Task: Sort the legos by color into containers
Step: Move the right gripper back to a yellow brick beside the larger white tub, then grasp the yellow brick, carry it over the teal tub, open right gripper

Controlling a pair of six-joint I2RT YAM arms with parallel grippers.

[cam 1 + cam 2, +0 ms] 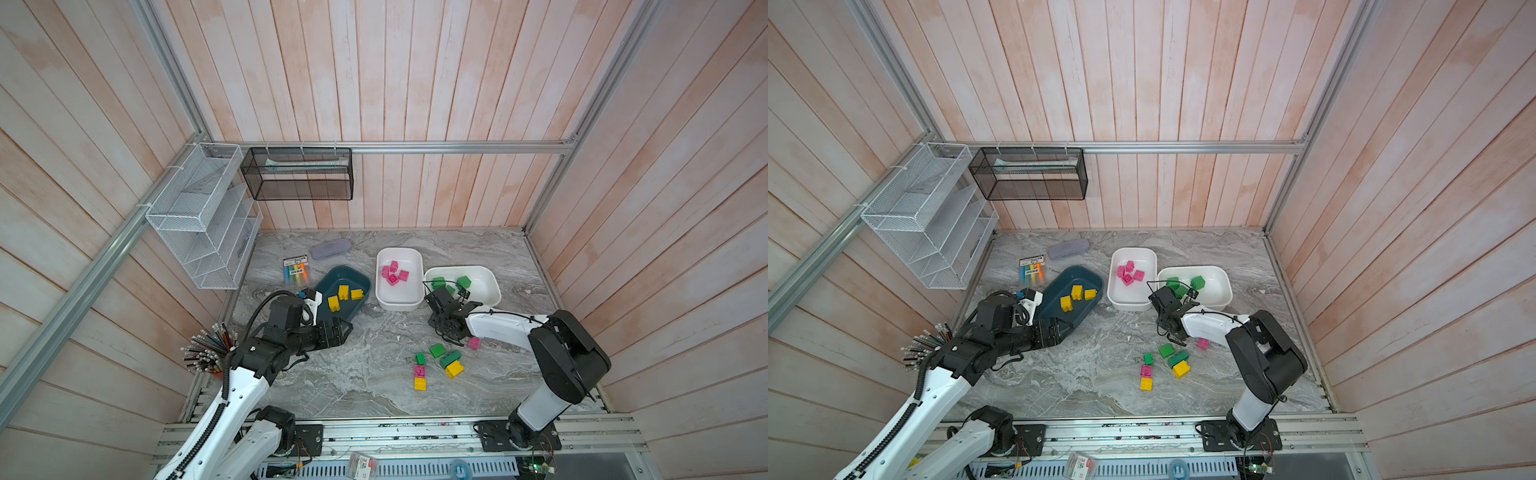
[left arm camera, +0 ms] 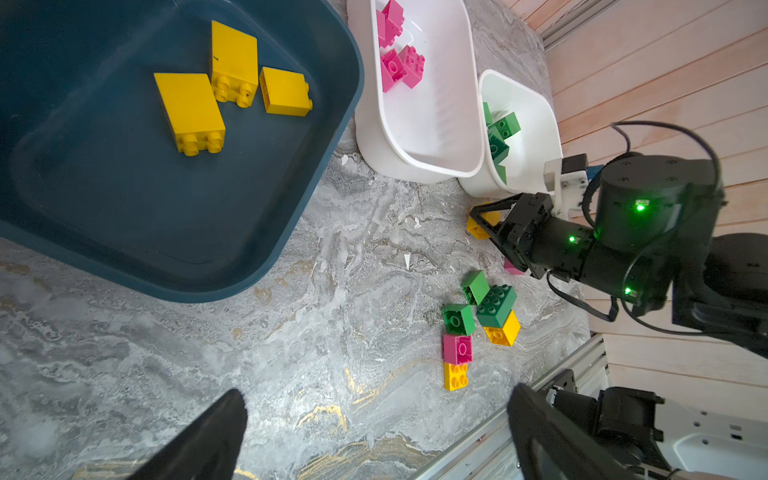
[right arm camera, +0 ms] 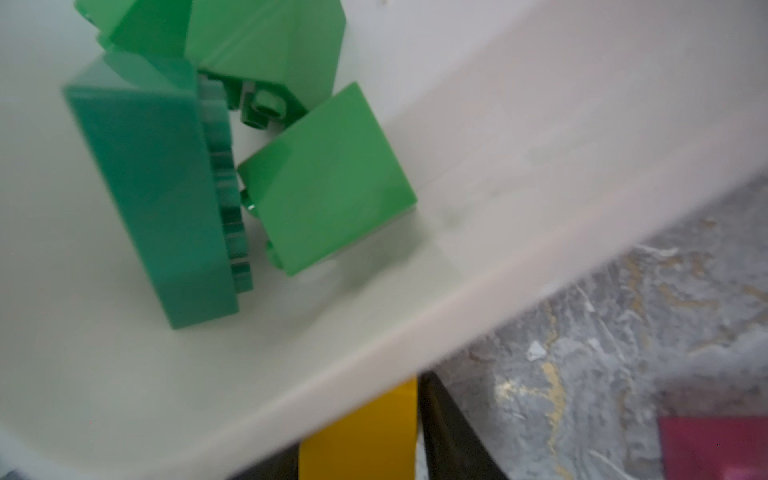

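Right gripper (image 2: 478,223) has its jaws closed on a yellow brick (image 3: 357,434); in the right wrist view a dark finger (image 3: 449,436) lies flat against the brick's side. Whether the brick is lifted off the desk (image 1: 365,374) or touches it cannot be told. The gripper stands just in front of the near wall of the right white tub (image 1: 486,291), which sits toward the desk's right edge and holds green bricks (image 1: 463,282), one of them a long darker brick (image 3: 158,199).

Left gripper (image 1: 345,331) is spread wide, its fingers (image 2: 208,436) far apart over the desk, just beside the near end of the teal tub (image 1: 332,280). That tub lies askew toward the left edge and holds three yellow bricks (image 1: 344,293), all on their sides. Between the two tubs, just beside the right one, the middle white tub (image 1: 399,297) holds a huddle of pink bricks (image 1: 394,272).

Seven legos lie loose on the desk, right of its middle and nearer the front edge. A pink brick (image 1: 473,343) is just beside the right gripper. Then come a green cube (image 1: 437,350), a small green brick (image 1: 421,358), a long green brick (image 1: 451,358) touching a yellow cube (image 1: 454,369), and a pink cube (image 1: 419,370) end to end with a second yellow cube (image 1: 419,383). Near the far left corner lie a marker pack (image 1: 296,270) and a greyish case (image 1: 331,248).
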